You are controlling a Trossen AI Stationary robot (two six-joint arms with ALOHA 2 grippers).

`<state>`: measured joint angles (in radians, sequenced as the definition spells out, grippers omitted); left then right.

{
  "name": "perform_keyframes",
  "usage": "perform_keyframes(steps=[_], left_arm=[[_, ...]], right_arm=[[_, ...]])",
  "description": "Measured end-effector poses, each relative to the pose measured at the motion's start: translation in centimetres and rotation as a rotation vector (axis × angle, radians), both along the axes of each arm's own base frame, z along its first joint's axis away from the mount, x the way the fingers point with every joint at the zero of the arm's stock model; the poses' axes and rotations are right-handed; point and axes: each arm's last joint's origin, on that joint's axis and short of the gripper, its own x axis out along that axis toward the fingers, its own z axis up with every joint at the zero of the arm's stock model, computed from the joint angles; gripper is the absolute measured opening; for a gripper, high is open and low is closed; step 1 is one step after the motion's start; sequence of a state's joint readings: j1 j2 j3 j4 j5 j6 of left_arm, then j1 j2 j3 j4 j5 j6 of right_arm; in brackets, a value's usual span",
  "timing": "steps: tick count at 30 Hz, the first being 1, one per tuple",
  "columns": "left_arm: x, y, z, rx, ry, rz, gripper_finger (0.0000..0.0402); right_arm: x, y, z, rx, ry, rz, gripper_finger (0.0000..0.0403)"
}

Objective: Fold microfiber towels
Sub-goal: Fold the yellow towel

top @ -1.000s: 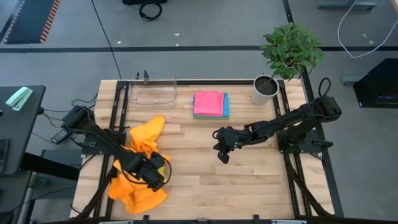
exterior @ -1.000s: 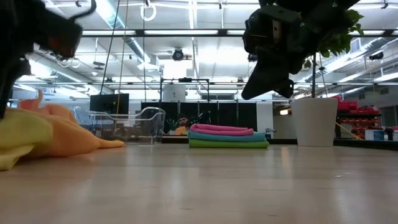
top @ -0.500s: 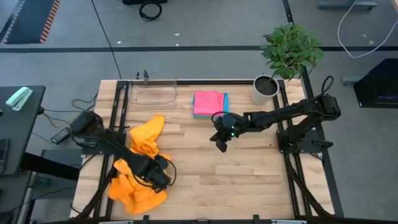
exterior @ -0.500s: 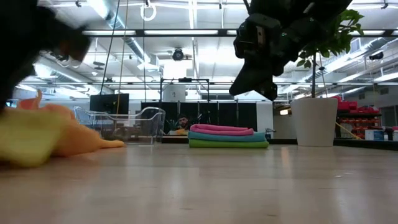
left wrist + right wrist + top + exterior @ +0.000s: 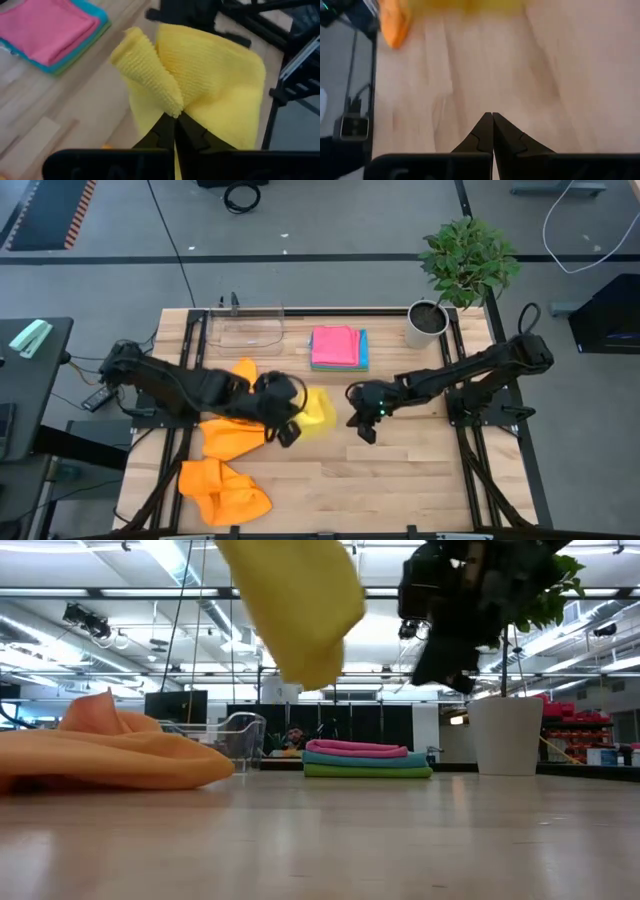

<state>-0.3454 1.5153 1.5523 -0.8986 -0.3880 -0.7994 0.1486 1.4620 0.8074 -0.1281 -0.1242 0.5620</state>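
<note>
Gripping a nubbly yellow microfiber towel (image 5: 210, 95), the left gripper (image 5: 175, 122) pinches one bunched corner between closed fingers; the cloth hangs clear above the middle of the wooden table (image 5: 400, 480). Crumpled orange towels (image 5: 225, 470) lie toward the front-left corner. A flat folded stack (image 5: 338, 347), pink on top, sits near the back edge. The right gripper (image 5: 493, 120), fingers pressed together and empty, hovers right of centre, arm stretched low.

Robotics lab: wooden workbench (image 5: 400, 470), concrete floor (taped lines).
</note>
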Motion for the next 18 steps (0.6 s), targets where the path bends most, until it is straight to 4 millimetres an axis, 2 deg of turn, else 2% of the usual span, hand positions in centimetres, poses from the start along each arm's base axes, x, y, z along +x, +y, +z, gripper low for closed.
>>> perform_keyframes(steps=[2,4,9,12,14,18], left_arm=[[0.5,0.6,-0.2,-0.011,0.009,0.012,0.0011],[1.3,0.6,-1.9,-0.015,0.028,0.028,0.0009],[4.6,-0.6,-9.0,-0.046,0.005,0.038,0.0007],[6.4,-1.1,-12.9,-0.077,-0.012,0.029,0.0007],[7.5,-1.7,-14.9,-0.130,0.003,-0.046,0.0010],[8.3,-2.8,-17.6,-0.294,0.124,-0.209,0.0062]], right_arm=[[-0.8,0.6,-0.3,0.007,0.086,-0.003,0.0007],[-1.9,1.3,-0.8,-0.027,0.181,-0.006,0.0007],[-5.6,2.6,-1.9,-0.138,0.315,-0.047,0.0007],[-7.9,2.5,-2.8,-0.099,0.273,-0.107,0.0007],[-9.1,2.3,-3.6,-0.053,0.197,-0.123,0.0007],[-9.9,2.4,-4.4,0.096,-0.017,-0.153,0.0007]])
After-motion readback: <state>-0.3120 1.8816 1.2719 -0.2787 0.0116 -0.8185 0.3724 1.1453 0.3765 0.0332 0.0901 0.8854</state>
